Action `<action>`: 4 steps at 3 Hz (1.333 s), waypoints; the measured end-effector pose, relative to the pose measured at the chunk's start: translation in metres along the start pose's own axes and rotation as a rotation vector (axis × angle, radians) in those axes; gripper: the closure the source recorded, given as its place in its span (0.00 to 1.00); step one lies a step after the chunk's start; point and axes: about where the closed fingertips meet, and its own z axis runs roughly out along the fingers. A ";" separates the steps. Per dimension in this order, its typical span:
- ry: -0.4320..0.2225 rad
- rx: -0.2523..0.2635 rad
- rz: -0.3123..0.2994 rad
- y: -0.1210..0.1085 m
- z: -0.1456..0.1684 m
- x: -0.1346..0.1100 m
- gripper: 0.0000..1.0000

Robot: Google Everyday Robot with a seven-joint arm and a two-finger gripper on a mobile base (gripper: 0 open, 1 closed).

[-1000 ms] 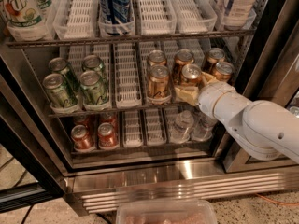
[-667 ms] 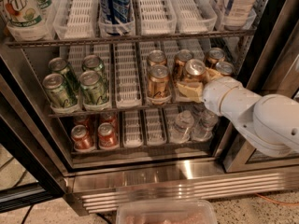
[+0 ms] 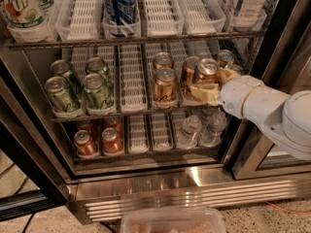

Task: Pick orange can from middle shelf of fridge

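Observation:
The fridge stands open. Its middle shelf holds several copper-orange cans on the right in ribbed whitish lanes. My gripper reaches in from the right and is shut on the front orange can of the second orange lane. One yellowish finger lies under and in front of the can, the other to its right. The can is tilted and a little out of line with the lane. Another orange can stands at the front of the lane to the left.
Several green cans stand at the left of the middle shelf. Red cans and clear bottles are on the lowest tier, tall bottles on the top tier. A dark door edge juts out at the left. A clear plastic tub lies at the bottom.
The gripper and the orange can in it have shifted to the right and slightly up, away from the can behind. The arm has drawn back toward the right.

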 end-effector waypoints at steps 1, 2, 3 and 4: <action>0.050 -0.079 -0.016 0.015 -0.022 0.008 1.00; 0.091 -0.187 -0.045 0.040 -0.044 0.016 1.00; 0.100 -0.272 -0.054 0.061 -0.061 0.022 1.00; 0.064 -0.387 -0.051 0.075 -0.071 0.016 1.00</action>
